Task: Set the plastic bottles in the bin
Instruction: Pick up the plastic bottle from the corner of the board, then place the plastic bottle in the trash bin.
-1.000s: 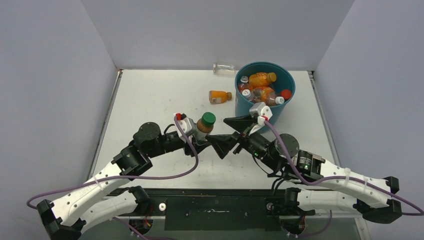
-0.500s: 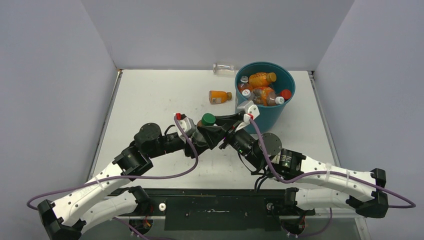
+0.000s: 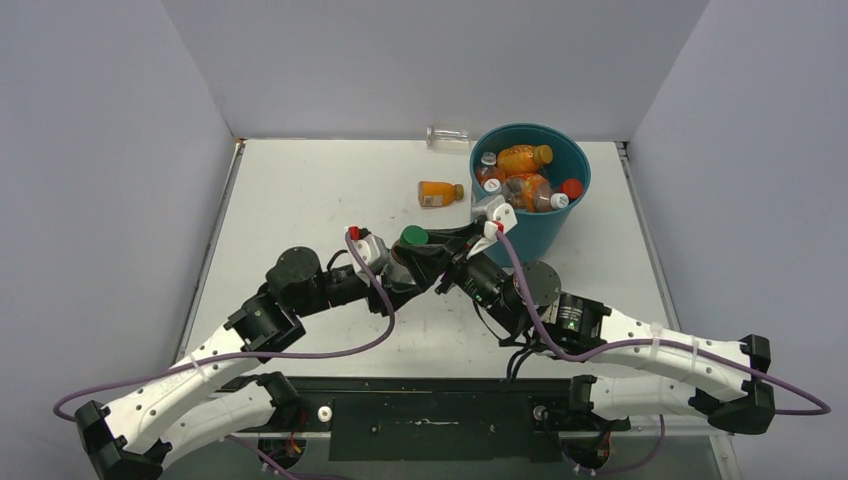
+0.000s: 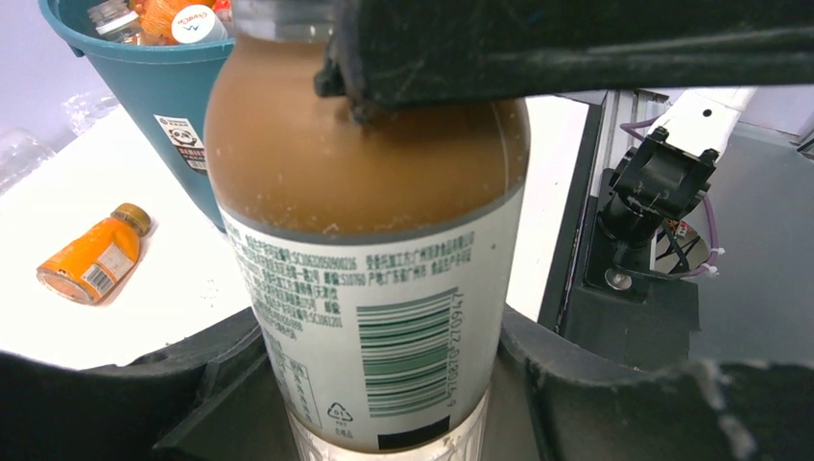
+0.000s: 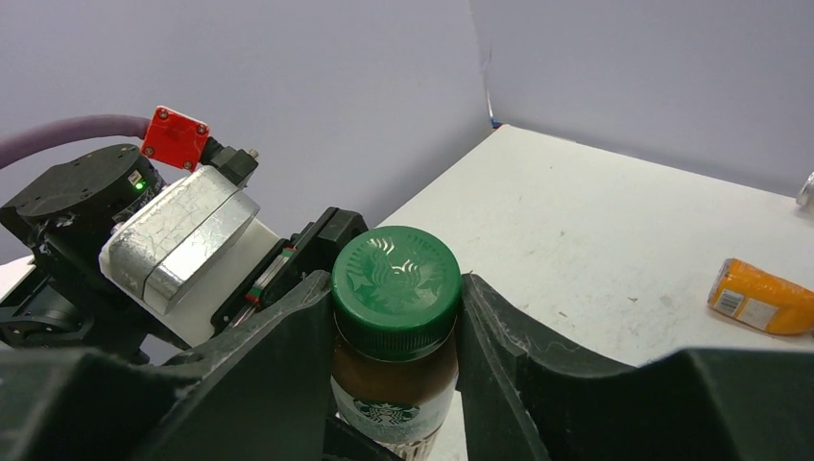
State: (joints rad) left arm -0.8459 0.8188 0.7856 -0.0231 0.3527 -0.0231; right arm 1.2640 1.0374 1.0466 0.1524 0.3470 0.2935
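Both arms reach in from the near edge and meet over the middle of the table, their forearms angled toward each other. The left gripper is clamped on the lower body of a brown bottle and holds it upright above the table, near the bin. The right gripper comes in from the opposite side, with its fingers pressed against both sides of the bottle's green cap. The bin holds several bottles. An orange bottle lies on its side just left of the bin. A clear bottle lies at the table's far edge.
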